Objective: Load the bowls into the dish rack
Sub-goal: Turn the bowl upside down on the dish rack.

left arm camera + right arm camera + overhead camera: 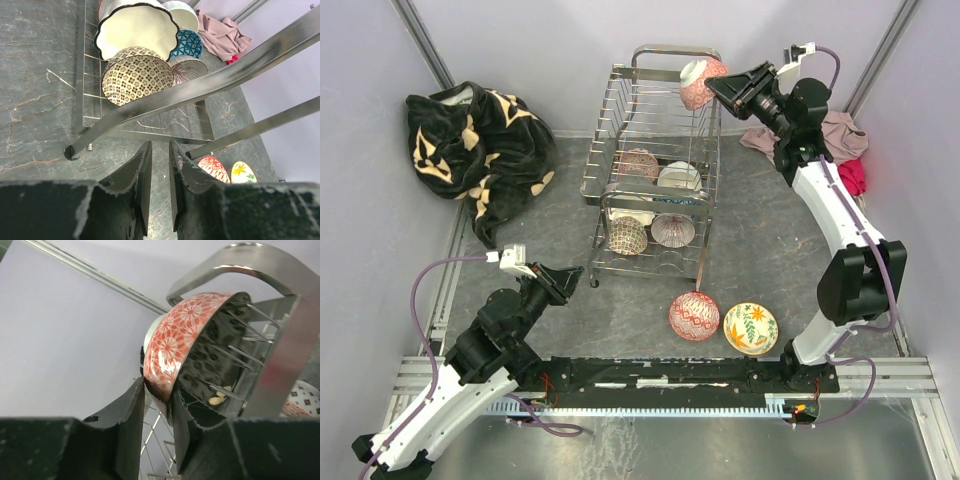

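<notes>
The chrome dish rack (pixel 650 110) stands mid-table. Against the looped handle (pixel 260 255) at its far end, a red flower-patterned bowl (pixel 703 85) (pixel 180 340) stands on edge on the top tier. My right gripper (pixel 713 88) (pixel 157 390) is partly open around that bowl's rim. Several bowls sit in the lower tier, among them a brown-patterned one (pixel 137 77) and a white scalloped one (pixel 132 27). A red bowl (pixel 694 315) and a yellow floral bowl (pixel 750 328) lie on the table in front of the rack. My left gripper (pixel 575 275) (pixel 160 145) hovers by the rack's near-left foot, narrowly open and empty.
A black and cream blanket (pixel 470 145) is heaped in the far left corner. Pink cloth (pixel 830 135) and red cloth (pixel 853 175) lie at the far right behind my right arm. Grey walls close in the table on three sides.
</notes>
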`<state>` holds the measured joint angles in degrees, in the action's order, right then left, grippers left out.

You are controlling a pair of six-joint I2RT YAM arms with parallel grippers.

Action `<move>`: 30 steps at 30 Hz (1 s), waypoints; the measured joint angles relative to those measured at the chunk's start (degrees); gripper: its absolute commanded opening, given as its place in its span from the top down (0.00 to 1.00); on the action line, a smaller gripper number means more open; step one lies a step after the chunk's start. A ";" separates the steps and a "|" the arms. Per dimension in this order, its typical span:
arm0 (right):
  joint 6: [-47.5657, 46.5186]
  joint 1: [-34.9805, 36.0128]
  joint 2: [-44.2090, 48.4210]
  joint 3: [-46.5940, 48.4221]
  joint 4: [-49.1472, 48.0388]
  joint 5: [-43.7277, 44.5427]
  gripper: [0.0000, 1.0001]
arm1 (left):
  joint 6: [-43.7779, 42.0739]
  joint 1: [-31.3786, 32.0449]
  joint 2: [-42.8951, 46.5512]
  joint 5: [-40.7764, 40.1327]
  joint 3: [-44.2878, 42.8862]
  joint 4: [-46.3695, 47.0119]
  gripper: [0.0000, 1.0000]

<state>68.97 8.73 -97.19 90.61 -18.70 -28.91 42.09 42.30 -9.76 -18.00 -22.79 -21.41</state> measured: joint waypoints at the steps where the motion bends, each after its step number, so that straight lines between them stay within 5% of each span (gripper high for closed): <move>1: -0.28 -0.24 0.31 -0.39 0.72 -0.07 0.63 | -0.02 0.00 0.00 0.00 0.00 0.00 0.74; 14: -8.00 -1.01 5.20 -0.28 13.33 -1.66 0.45 | 0.00 0.00 -0.39 0.07 0.00 0.00 0.74; 30: -22.14 -2.49 8.33 5.99 37.66 4.85 0.43 | 0.00 0.00 -0.48 0.09 0.02 0.00 0.74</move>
<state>46.83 6.24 -88.86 96.60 18.96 -24.05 42.09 42.30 -10.24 -17.91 -22.76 -21.41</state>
